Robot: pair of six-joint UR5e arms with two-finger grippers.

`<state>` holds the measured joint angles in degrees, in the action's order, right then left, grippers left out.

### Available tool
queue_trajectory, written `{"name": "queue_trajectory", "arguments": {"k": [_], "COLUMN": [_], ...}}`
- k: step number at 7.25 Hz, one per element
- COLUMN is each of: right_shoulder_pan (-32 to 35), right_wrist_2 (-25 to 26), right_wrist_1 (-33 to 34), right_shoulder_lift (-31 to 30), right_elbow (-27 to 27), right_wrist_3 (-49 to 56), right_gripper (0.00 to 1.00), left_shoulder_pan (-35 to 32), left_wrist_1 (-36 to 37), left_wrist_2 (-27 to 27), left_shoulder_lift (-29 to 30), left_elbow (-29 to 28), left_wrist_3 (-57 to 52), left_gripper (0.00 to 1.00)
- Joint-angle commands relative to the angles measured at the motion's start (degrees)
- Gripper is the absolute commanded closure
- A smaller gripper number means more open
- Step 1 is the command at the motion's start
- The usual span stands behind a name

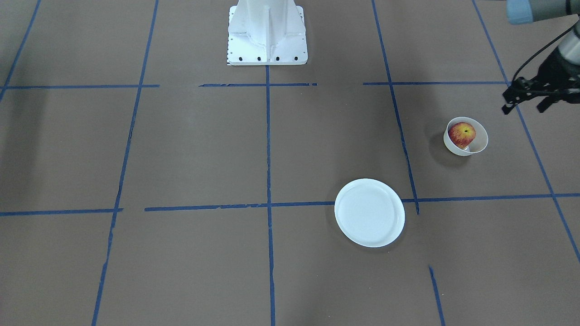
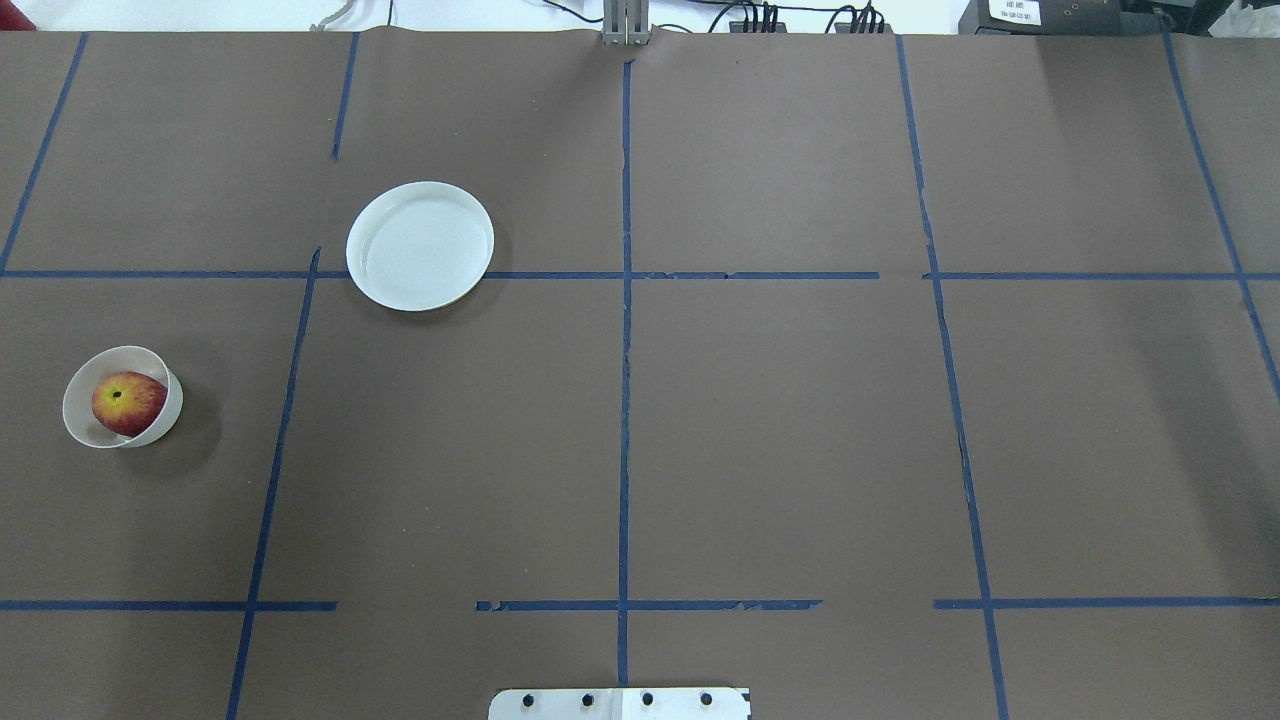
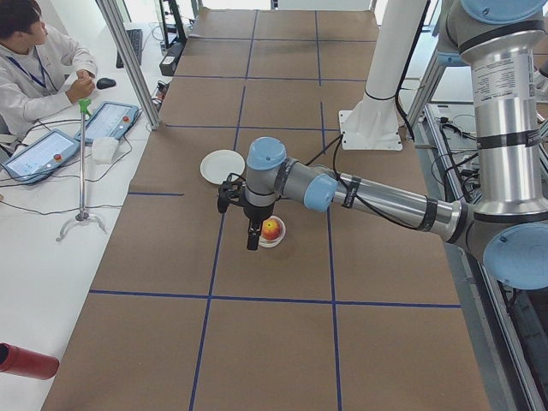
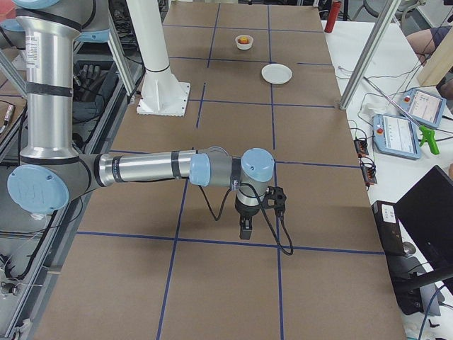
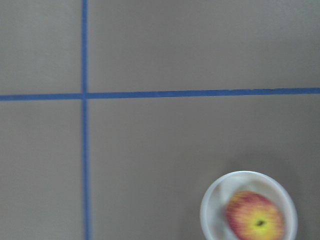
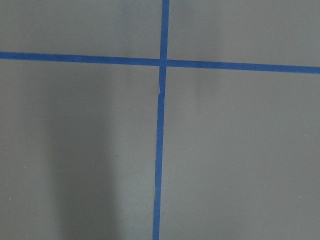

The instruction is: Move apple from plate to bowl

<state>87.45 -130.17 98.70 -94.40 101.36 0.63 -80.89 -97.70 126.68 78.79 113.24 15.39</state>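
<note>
From the front camera: shows the apple (image 1: 461,133) lying inside the bowl (image 1: 481,143), stem dimple up, and the plate (image 1: 369,213) bare, well apart from the bowl and nearer the middle of the table (image 1: 181,149). Shows also the left gripper (image 1: 522,110) hanging above and just beside the bowl, fingers spread, pinching nothing. Reads as the closing step, with the transfer apparently done and the release made. Calls next, on that judgement, only for lifting the left arm clear without clipping the rim, for fear of tipping or sliding so light a bowl. From overhead: confirms the apple in the bowl near the left edge and nothing on the plate; catches neither gripper. From the left end: places the near arm's gripper just beside the bowl, apart from the apple. From the right end: finds the right gripper (image 4: 245,228) over bare table by a blue tape line (image 4: 177,238), far from both dishes; cannot tell whether its jaws are spread or pressed together. From the left wrist: looks straight down on the bowl, apple inside, at lower right, with no fingers in frame. From the right wrist: gives only table and crossing tape.
</note>
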Motion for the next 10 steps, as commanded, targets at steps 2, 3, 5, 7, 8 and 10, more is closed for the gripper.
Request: {"name": "queue_trajectory", "arguments": {"k": [2,3,5,7,8,10], "right_shoulder_pan": [0.0,0.0,0.0,0.0,0.0,0.0], "right_wrist_2": [0.0,0.0,0.0,0.0,0.0,0.0], "right_wrist_1": [0.0,0.0,0.0,0.0,0.0,0.0], "right_shoulder_lift": [0.0,0.0,0.0,0.0,0.0,0.0], "right_elbow": [0.0,0.1,0.0,0.0,0.1,0.0], "right_wrist_3": [0.0,0.0,0.0,0.1,0.0,0.0], "right_gripper": [0.0,0.0,0.0,0.0,0.0,0.0], "left_shoulder_pan": [-15.9,-16.4,-16.4,-16.4,-16.4,-16.4], "left_wrist_1": [0.6,0.8,0.6,0.5,0.4,0.4], "left_wrist_2": [0.2,2.7,10.2,9.9,9.8,9.9], "left_shoulder_lift": [-1.0,-0.7,-1.0,-2.1,-2.8,-2.9], "left_elbow": [-9.3,-10.1,-10.2,-9.1,-8.8,-8.7], "left_wrist_3": [-20.5,-20.7,-18.8,-18.8,-19.2,-19.4], "left_gripper": [0.0,0.0,0.0,0.0,0.0,0.0]}}
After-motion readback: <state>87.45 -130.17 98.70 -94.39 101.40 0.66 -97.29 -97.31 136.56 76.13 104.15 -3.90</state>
